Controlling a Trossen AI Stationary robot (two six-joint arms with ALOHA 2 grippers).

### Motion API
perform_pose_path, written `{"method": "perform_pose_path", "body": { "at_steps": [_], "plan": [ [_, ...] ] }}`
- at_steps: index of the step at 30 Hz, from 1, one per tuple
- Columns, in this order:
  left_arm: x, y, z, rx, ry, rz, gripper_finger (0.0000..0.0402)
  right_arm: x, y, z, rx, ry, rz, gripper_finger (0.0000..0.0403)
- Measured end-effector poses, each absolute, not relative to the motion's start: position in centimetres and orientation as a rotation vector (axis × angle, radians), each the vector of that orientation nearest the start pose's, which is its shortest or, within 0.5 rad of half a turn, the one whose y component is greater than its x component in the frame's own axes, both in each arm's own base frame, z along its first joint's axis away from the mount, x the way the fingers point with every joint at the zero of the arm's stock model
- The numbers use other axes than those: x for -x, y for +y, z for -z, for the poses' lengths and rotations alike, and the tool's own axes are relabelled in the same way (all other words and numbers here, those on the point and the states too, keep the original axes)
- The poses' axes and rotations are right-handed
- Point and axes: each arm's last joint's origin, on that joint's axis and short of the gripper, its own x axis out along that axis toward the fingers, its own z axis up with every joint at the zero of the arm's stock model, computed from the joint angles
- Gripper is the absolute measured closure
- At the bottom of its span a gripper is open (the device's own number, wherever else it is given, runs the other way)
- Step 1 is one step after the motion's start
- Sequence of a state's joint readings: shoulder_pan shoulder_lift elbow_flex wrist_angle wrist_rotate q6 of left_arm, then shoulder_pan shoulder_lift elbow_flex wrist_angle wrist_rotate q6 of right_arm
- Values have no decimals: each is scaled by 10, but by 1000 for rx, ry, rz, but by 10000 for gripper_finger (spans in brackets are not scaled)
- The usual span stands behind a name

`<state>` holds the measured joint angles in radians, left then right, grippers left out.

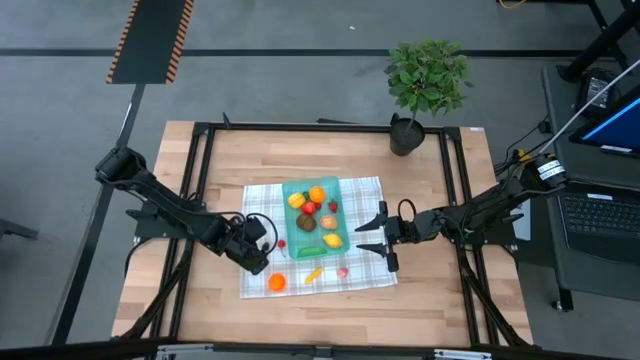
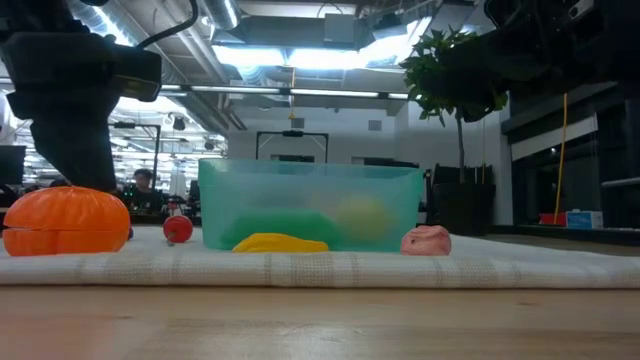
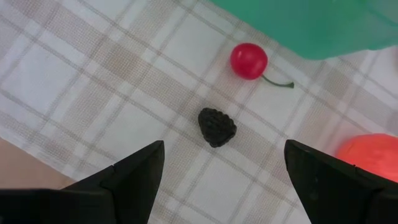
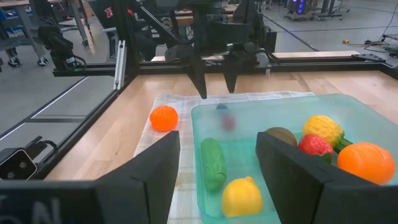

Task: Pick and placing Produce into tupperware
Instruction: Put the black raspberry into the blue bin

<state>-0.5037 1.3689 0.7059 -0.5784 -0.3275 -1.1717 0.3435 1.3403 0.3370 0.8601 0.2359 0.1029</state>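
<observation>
The left claw (image 3: 217,180) hangs just above the checked cloth (image 1: 365,190), its fingers (image 3: 134,171) spread wide and holding nothing. We see a small black berry (image 3: 217,127) lying on the cloth between them, and a red cherry (image 3: 249,60) with a thin green stem a little beyond it, close to the wall of the teal tupperware (image 1: 289,190). This claw sits off the tupperware's left side, toward the front of the cloth.

The right claw (image 1: 370,236) waits at the tupperware's right side, its fingers apart and empty.

The tupperware stands near the middle of the worktop (image 1: 230,160), on the cloth. Inside it we can make out a yellow lemon (image 4: 242,196), a green cucumber (image 4: 212,163), a brown kiwi (image 4: 282,136), a red strawberry (image 4: 316,146), an orange fruit (image 4: 366,162) and a bumpy yellow piece (image 4: 323,129).

On the cloth toward the worktop's front edge lie an orange pumpkin-like piece (image 2: 66,222), a yellow piece (image 2: 279,242) and a small pink one (image 2: 426,240). A potted plant (image 1: 426,80) stands near the back edge.
</observation>
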Motion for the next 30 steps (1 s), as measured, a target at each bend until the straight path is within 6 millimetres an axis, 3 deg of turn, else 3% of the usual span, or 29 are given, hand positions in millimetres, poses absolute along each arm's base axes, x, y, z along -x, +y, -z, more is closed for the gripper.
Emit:
{"method": "perform_pose_path", "body": {
  "at_steps": [16,30],
  "plan": [
    [-207,-101,-169,561,1015,-509,82,-225,73,-173,-63,142,-100,187],
    [-221,-95,-138,648,1075,-665,82,-225,73,-171,-59,155,-100,187]
  ]
}}
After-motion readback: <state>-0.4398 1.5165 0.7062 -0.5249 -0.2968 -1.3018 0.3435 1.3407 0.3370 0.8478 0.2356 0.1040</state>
